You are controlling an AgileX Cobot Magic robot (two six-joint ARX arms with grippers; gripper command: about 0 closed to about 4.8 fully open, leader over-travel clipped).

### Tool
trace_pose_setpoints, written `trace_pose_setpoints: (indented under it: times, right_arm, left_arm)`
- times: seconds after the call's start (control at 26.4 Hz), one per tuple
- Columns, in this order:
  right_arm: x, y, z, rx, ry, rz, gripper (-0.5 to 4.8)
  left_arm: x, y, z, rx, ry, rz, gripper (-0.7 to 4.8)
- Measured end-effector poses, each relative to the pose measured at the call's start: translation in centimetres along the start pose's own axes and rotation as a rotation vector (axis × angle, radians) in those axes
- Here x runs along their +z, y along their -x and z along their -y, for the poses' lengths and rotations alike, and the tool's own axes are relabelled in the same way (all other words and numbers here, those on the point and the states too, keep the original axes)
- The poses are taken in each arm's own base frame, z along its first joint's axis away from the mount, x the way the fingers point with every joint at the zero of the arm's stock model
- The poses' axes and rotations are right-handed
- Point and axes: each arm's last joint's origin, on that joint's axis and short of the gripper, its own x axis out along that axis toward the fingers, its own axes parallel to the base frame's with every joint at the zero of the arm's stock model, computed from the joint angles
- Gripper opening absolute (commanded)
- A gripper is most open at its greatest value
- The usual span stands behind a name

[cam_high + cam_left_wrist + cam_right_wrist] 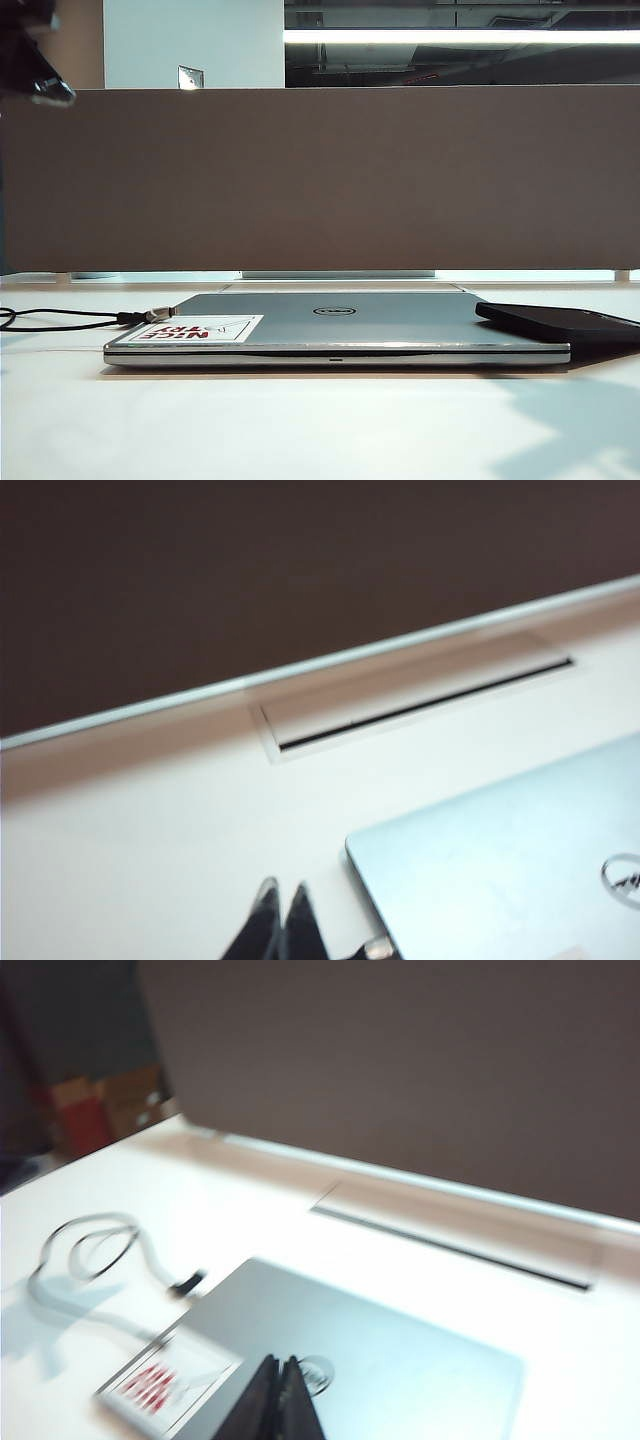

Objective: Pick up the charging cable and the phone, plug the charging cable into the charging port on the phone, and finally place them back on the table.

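The phone (560, 322) lies flat, resting on the right side of a closed silver laptop (340, 325); its charging port is too small to make out. The charging cable (60, 320) runs along the table (300, 430) from the left, and its metal plug (160, 315) lies at the laptop's left edge. My left gripper (283, 888) is shut and empty over bare table, just beside the laptop's corner (500, 870), with the plug (378, 946) close by. My right gripper (280, 1362) is shut and empty above the laptop lid (400, 1360); the looped cable (95, 1245) and the plug (188, 1283) lie off to one side.
A grey-brown divider panel (320, 180) closes off the back of the table. A long cable slot (420, 710) is cut into the tabletop near the divider. The laptop bears a red-lettered sticker (195, 329). A dark part of an arm (35, 60) shows at the top left.
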Motion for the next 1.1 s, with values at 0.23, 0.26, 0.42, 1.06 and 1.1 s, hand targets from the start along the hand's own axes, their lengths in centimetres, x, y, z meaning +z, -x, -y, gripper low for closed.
trace_pose_setpoints:
  times: [0.23,0.26,0.42,1.06,1.1]
  right_arm:
    - [-1.0,0.3,-2.1,0.153,0.070,-0.097,-0.05]
    - [-1.1,0.4,-2.3,0.166,0.089,-0.104,-0.05]
    - [-1.3,0.5,-2.6,0.203,0.123,-0.115,-0.05]
    - [-1.2,0.6,-2.6,0.205,0.120,-0.105,-0.06]
    - [-1.2,0.6,-2.6,0.205,0.119,-0.105,-0.05]
  left_arm:
    - [-1.5,-1.7,0.0,-0.017,-0.072,-0.087,-0.05]
    - [-1.8,-1.9,0.1,-0.022,-0.082,-0.106,-0.05]
    - [-2.9,-3.0,0.8,-0.071,-0.191,-0.163,-0.05]
    - [-7.7,-5.8,3.1,-0.316,-0.684,-0.367,2.15]
    - [-7.7,-5.8,3.1,-0.317,-0.690,-0.367,2.15]
